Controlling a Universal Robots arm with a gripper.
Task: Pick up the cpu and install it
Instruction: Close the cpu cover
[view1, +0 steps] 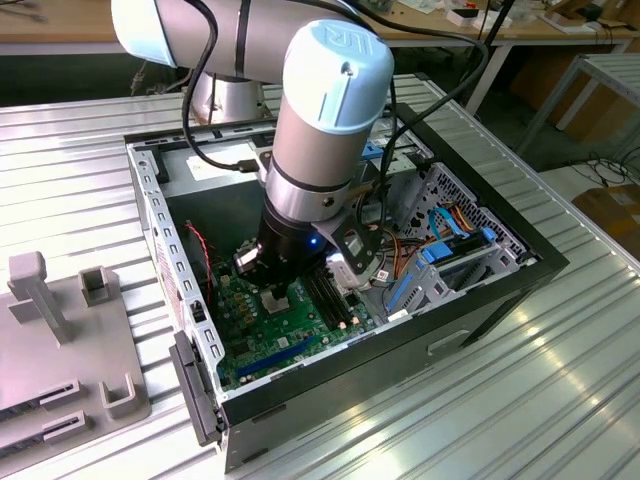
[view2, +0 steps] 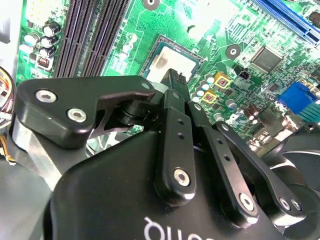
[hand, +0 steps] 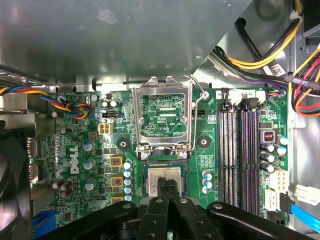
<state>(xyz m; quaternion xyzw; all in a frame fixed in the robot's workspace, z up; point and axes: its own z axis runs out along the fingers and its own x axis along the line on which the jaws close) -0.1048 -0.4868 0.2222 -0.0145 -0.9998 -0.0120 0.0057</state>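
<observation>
The tool (hand: 167, 182), fingers pressed together, hangs just over the socketed cpu (hand: 154, 180).

The setting is presenting as a robotics laboratory or test workshop. An industrial robot arm (view1: 330, 130) is standing on a ribbed metal table (view1: 560, 400) and is reaching into an open desktop computer case (view1: 340, 385). Inside the case, a green motherboard (hand: 90, 150) is lying exposed, with bundled cables (hand: 75, 105) running across it. A grey moulded parts fixture (view1: 60, 340) is sitting beside the case on the exterior view's left. Behind the table, wooden-topped workbenches (view1: 540, 30) are carrying small items. Loose cords (view1: 600, 165) are trailing over the floor, and what is probably a cardboard box (view1: 615, 215) is resting at the exterior view's right edge.
</observation>
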